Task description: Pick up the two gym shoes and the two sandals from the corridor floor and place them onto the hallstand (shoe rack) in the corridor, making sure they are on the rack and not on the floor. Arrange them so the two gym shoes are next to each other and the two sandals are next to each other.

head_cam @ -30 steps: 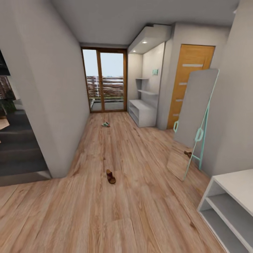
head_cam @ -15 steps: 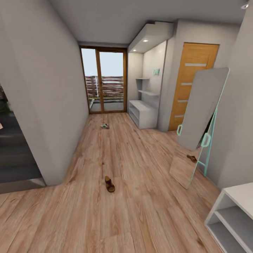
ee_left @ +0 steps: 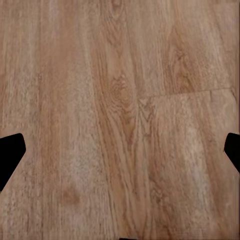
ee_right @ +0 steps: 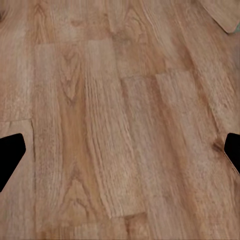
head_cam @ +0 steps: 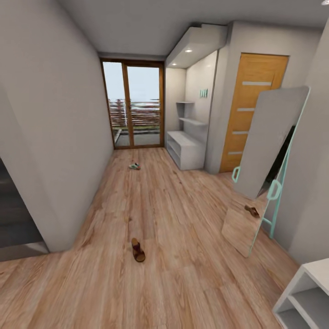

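Nothing was yet racked: one sandal (head_cam: 138,250) lay on the corridor floor (head_cam: 183,274) at lower centre, a gym shoe (head_cam: 134,166) lay far up-frame near the hallstand (head_cam: 185,148), and both grippers' fingers were spread wide and held nothing.

brown sandal (head_cam: 138,250), wood-grain floor (head_cam: 183,274), white hallstand (head_cam: 185,148)

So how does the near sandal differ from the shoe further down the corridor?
The sandal is dark brown; the gym shoe is whitish with green. The sandal lies close to the camera in mid-corridor; the gym shoe lies far off, near the glass door. The sandal points along the corridor; the gym shoe lies more crosswise. Both rest on the floor, neither on the hallstand.
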Motion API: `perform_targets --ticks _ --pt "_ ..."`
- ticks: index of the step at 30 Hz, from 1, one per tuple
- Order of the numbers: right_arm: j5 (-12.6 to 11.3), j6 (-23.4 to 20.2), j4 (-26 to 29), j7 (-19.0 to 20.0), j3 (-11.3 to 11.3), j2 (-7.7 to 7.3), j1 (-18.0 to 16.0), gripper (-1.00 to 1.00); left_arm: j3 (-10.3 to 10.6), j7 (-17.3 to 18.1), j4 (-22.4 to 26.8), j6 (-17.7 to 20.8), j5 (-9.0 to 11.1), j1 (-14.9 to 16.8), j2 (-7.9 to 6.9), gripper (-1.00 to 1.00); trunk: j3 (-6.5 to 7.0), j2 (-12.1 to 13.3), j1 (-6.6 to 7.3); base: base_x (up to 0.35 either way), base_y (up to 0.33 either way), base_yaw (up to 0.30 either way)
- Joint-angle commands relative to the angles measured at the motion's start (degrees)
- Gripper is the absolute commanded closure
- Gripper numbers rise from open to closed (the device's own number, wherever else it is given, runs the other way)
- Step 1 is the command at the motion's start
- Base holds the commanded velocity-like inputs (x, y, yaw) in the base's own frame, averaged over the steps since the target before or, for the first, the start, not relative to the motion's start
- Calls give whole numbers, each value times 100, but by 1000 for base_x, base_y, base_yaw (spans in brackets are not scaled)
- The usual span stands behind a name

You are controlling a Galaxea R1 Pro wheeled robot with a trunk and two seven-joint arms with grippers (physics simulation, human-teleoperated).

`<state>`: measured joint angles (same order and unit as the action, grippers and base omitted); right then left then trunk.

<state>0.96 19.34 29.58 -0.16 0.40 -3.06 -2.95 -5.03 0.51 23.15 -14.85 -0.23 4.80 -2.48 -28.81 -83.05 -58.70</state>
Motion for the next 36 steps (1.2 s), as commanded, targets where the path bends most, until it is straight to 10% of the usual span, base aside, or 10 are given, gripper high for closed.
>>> perform_targets --ticks 1,36 --pt "10 17 -5 -2 4 -2 -4 -100 -16 5 -3 -18 -3 5 2 -100 -6 -3 -3 300 -136 0" --pt "10 15 -1 1 21 3 -4 -100 -25 2 -3 -18 6 5 -5 -100 -16 -3 -3 291 -159 0"
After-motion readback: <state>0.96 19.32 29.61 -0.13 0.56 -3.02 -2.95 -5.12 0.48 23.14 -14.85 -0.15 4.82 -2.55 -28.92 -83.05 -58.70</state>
